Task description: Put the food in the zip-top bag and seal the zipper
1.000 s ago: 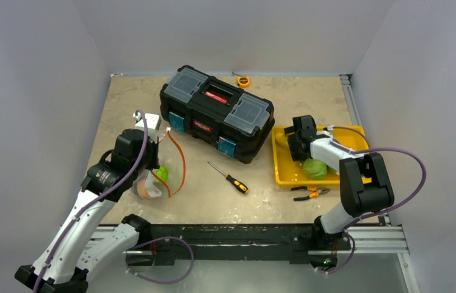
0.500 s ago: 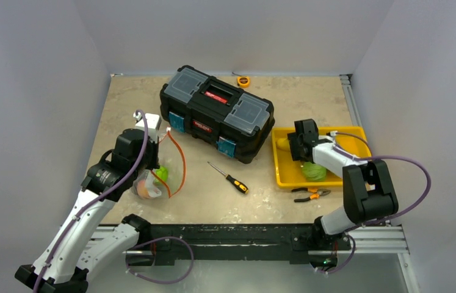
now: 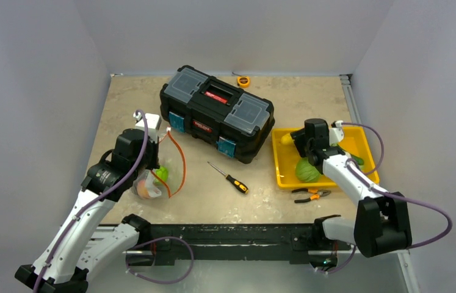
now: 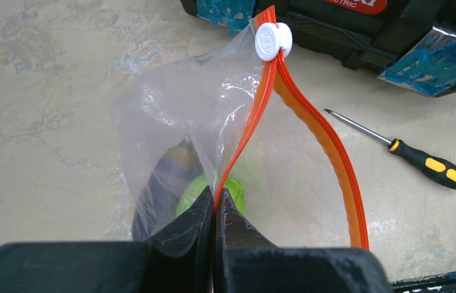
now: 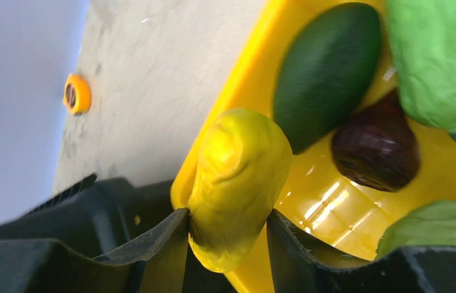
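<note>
The clear zip-top bag (image 4: pixel 182 116) hangs on the left of the table (image 3: pixel 152 180) with its mouth open. Its orange-red zipper (image 4: pixel 329 152) curves round the mouth, with the white slider (image 4: pixel 273 41) at the far end. My left gripper (image 4: pixel 216 198) is shut on the zipper strip at the mouth's near edge. A purple eggplant (image 4: pixel 170 177) and a green piece (image 4: pixel 237 189) lie inside the bag. My right gripper (image 5: pixel 228 223) is shut on a yellow food piece (image 5: pixel 240 171) at the far left corner of the yellow tray (image 3: pixel 283 177).
The tray holds a dark green piece (image 5: pixel 326 70), a dark purple-brown piece (image 5: pixel 375 146) and a pale green cabbage (image 3: pixel 306 170). A black toolbox (image 3: pixel 216 113) stands mid-table. A screwdriver (image 3: pixel 228 177), pliers (image 3: pixel 309 193) and an orange tape measure (image 3: pixel 243 80) lie about.
My right arm's elbow has swung out to the right and down, and its gripper has risen and turned a little over the tray. The left arm and the bag have not moved.
</note>
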Robot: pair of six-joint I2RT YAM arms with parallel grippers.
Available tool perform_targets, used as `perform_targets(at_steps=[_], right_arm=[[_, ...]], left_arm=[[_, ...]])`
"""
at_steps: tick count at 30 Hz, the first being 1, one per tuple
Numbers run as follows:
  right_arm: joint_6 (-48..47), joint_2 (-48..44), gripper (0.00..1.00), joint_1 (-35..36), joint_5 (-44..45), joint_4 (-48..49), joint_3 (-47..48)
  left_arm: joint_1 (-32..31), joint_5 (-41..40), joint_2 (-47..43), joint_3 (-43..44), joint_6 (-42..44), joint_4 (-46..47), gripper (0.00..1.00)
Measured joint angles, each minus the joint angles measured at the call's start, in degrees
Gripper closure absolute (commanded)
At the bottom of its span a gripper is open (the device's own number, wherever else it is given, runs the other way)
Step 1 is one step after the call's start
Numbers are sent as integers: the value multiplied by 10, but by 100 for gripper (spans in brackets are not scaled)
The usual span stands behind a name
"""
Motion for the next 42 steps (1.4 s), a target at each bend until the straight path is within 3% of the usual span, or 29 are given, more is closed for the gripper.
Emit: perform_targets(at_steps=[9, 14, 18, 24, 30, 42], right_arm=[[-253, -73, 100, 21, -114, 50, 6], [-362, -183, 100, 90, -119, 94, 12], [-444, -193, 100, 168, -165, 156, 36], [-536, -133, 100, 337, -193, 257, 46], [-588, -56, 100, 461, -180, 400, 47], [-609, 163, 98, 561, -50, 659, 80]], left_arm=[[0, 0, 0, 0, 0, 0, 100], [0, 0, 0, 0, 0, 0, 100], [0, 0, 0, 0, 0, 0, 100], [0, 0, 0, 0, 0, 0, 100], [0, -1, 0, 0, 0, 0, 100], [0, -2, -3, 0, 0, 0, 100]])
